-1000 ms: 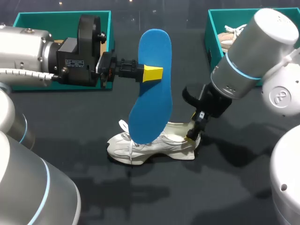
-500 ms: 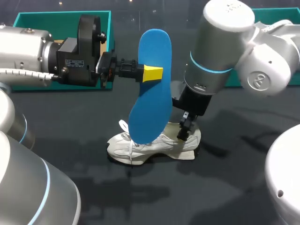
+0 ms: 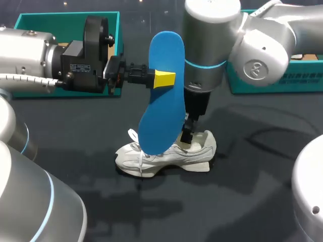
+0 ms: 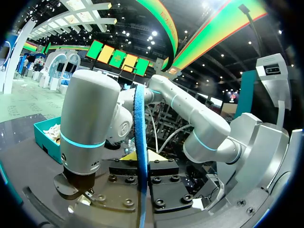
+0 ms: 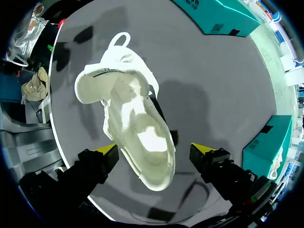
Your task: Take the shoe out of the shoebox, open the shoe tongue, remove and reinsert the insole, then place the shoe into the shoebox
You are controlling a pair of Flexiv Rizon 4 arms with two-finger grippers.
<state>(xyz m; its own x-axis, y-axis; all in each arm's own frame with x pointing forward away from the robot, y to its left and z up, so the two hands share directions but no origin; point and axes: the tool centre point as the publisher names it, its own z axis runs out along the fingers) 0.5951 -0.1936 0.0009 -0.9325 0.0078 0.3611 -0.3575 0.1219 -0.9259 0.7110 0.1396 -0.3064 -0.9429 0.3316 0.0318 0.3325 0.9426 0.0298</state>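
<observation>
A dark worktop [image 3: 262, 201], with a teal shoebox at each far corner, carries a white shoe [image 3: 151, 162] standing out of its box near the middle. The left tool [image 3: 164, 79] pinches a blue insole [image 3: 164, 101] at about mid-length and holds it upright, clear above the shoe. This probably keeps the opening free for the insole to go back in. The right tool [image 5: 156, 150] hangs near the tongue with its fingers spread to either side of the shoe's mouth. Neither finger visibly touches the shoe, and the tool looks placed to steady it or hold the collar open during reinsertion.

From above, the insole and the right arm cover much of the shoe, so any contact near the tongue cannot be confirmed there. The left tool's second finger is hidden behind the insole. The tongue seems folded forward, though its outline is hard to make out. The right shoebox [image 3: 262, 83] is largely blocked by the arm, and the left shoebox [image 3: 30, 22] is partly behind the left arm.
</observation>
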